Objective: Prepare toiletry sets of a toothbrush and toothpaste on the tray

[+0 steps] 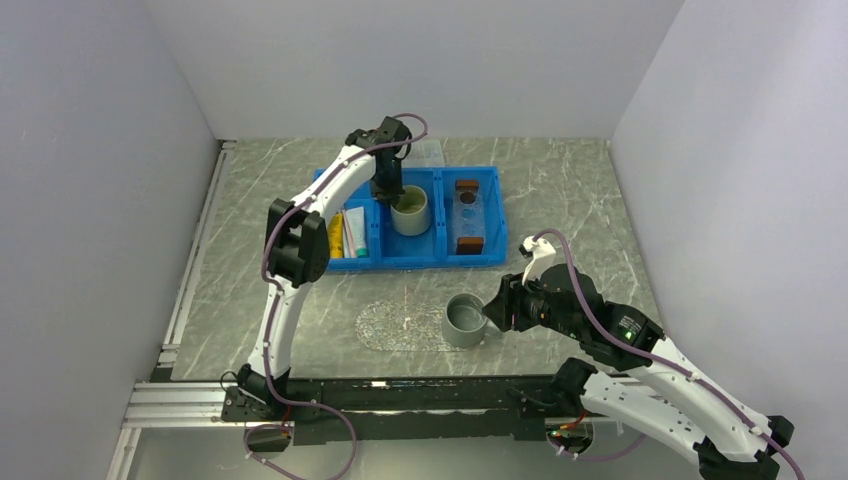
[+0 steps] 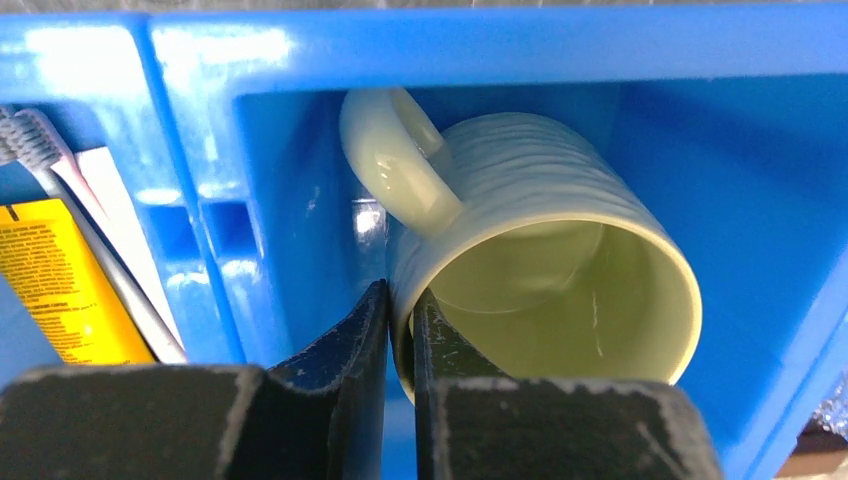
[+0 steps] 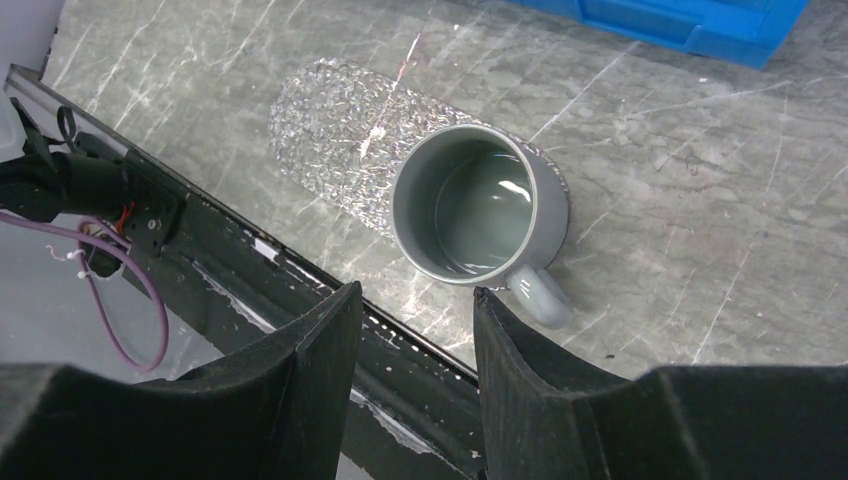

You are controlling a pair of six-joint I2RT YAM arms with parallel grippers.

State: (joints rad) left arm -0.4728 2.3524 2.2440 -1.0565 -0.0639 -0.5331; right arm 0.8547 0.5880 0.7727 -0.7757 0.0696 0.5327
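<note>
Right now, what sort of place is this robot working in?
Probably a robotics test cell: plain white walls box in a marble-patterned table, two arms bolted at its near edge, a blue three-compartment bin of props.

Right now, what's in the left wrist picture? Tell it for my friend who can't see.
The left gripper pinches the rim of a pale green mug between its black fingers, inside a blue bin. In the neighbouring compartment lie a yellow tube, a toothbrush and a white toothpaste tube.
</note>
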